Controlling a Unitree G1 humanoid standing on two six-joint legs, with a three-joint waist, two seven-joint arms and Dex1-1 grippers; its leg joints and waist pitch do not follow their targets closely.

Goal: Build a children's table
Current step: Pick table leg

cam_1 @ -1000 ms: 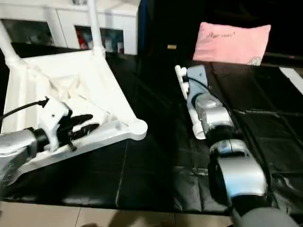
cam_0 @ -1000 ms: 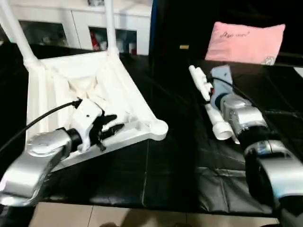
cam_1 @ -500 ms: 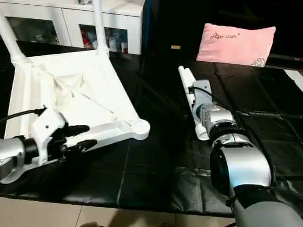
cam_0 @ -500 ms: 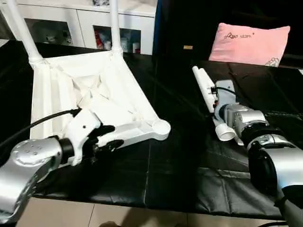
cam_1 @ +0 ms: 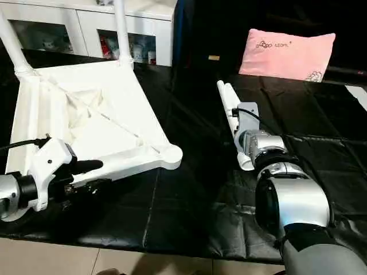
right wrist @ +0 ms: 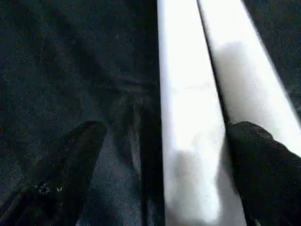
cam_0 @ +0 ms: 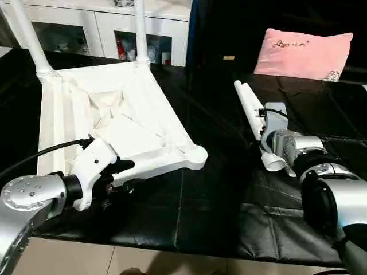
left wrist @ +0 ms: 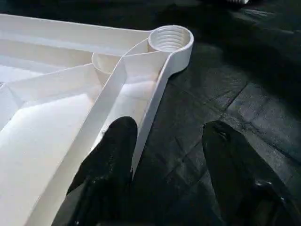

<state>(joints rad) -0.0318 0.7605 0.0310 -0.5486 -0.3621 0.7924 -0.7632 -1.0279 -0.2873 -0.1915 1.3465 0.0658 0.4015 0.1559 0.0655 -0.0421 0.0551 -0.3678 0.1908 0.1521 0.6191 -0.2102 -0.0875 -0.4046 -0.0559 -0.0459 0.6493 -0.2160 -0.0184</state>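
Observation:
The white tabletop [cam_0: 114,114] lies upside down on the black cloth, ribs up. Two legs [cam_0: 28,37] [cam_0: 140,28] stand upright in its far corner sockets. The near right corner socket [cam_0: 196,156] [left wrist: 170,38] has nothing in it. My left gripper [cam_0: 127,175] [left wrist: 170,127] is open at the tabletop's near rim, one finger [left wrist: 113,155] over the inner side and the other over the cloth. Two loose legs [cam_0: 249,106] lie side by side on the right. My right gripper [right wrist: 169,129] is open over them, one leg [right wrist: 183,94] between its fingers, the other [right wrist: 235,61] beside.
A pink pillow [cam_0: 304,52] rests at the back right. A white glass-door cabinet [cam_0: 103,28] stands behind the table. The table's near edge [cam_0: 172,252] runs just in front of my arms, with tiled floor below. A black cable [cam_0: 40,153] trails from my left wrist.
My left gripper has drawn back from over the tabletop's ribs to its near rim, with its fingers a little wider apart. The camera has tilted. The right gripper stays over the loose legs.

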